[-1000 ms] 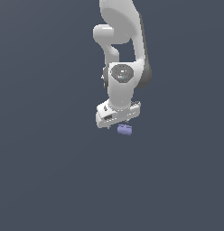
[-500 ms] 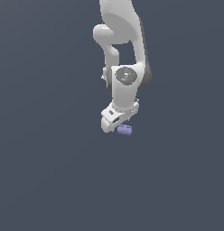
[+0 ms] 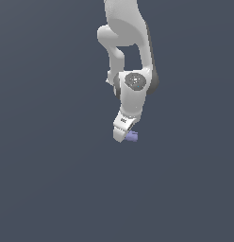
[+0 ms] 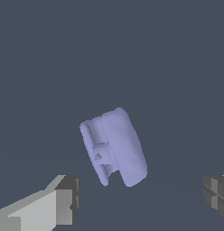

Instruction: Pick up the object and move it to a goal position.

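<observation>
Wrist view shows my white gripper (image 4: 141,198) spread open astride the small lavender-blue lumpy block (image 4: 114,146) lying tilted on the dark floor, so I judge closing askew could squeeze it out sideways.

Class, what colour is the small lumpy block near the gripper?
The block is periwinkle blue, plain; the wrist view shows it best.

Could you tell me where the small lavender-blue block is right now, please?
In the exterior view the block sits just to that view's right of the gripper; the wrist view shows it between the open fingers, untouched.
</observation>
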Robot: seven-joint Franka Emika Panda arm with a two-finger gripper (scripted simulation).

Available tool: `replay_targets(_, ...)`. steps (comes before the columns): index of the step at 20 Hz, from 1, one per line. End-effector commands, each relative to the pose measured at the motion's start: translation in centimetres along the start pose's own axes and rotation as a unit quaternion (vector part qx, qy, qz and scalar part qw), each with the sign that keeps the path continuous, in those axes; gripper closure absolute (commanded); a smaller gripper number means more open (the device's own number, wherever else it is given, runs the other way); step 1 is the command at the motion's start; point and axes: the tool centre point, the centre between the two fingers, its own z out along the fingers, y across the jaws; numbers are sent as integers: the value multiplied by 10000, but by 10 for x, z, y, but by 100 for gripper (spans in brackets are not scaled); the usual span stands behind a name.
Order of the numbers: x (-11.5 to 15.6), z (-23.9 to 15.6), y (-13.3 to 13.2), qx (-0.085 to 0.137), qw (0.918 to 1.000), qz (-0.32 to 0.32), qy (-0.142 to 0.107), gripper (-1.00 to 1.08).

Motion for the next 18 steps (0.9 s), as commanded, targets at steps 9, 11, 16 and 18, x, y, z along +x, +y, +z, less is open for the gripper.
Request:
replay_targets(9, 6, 12, -15, -41, 9907, -1359, 56, -92)
replay_targets(11, 7, 13, -16, -46, 9884, -1518, 63, -92)
replay_targets(16, 9, 15, -19, -55, 9841, -1776, 75, -92)
replay_targets(18, 9, 16, -20, -57, 9832, -1823, 77, -92)
